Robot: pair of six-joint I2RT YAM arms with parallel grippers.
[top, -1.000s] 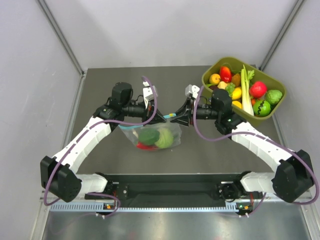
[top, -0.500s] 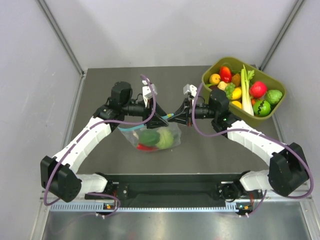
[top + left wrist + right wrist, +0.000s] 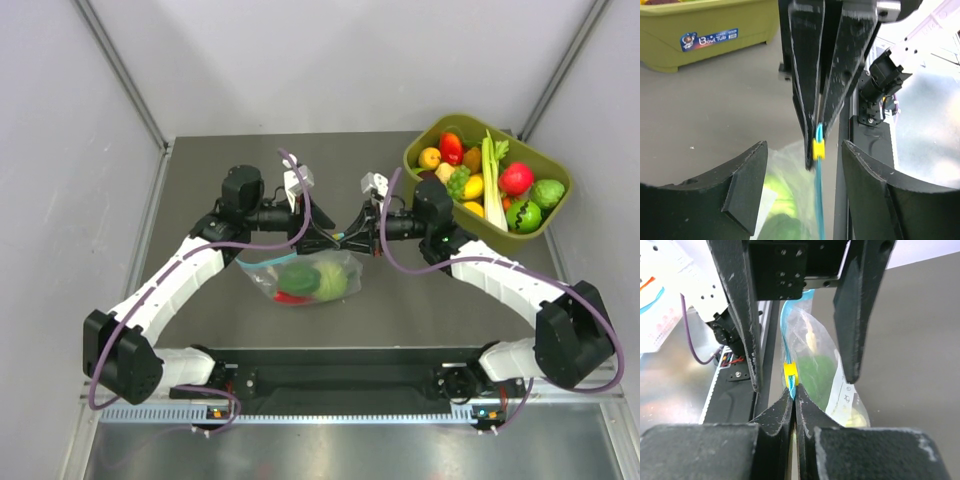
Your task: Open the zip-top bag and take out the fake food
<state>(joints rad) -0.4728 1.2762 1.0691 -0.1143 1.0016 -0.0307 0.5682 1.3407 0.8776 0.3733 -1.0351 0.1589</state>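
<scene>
The zip-top bag point(image 3: 262, 268) lies at the table's middle, mouth raised between the two grippers. Through the clear plastic the fake food shows: a dark green pepper point(image 3: 298, 277), a pale green cabbage point(image 3: 333, 283) and a red chili point(image 3: 288, 297). My right gripper point(image 3: 795, 394) is shut on the end of the teal zip strip point(image 3: 785, 325), just behind its yellow slider point(image 3: 791, 374). The left gripper point(image 3: 805, 172) faces it, open, one finger on each side of the strip point(image 3: 818, 205) and touching nothing. In the top view their tips nearly meet, left gripper point(image 3: 322, 238) against right gripper point(image 3: 346, 240).
An olive-green tub point(image 3: 416, 150) full of other toy fruit and vegetables stands at the back right, close behind the right arm. It also shows at the top left of the left wrist view as the tub point(image 3: 705, 45). Grey walls close in both sides.
The left gripper has opened and let go of the zip strip. The right gripper has moved left and shut on the strip's end. The bag shifted very slightly towards the front.
</scene>
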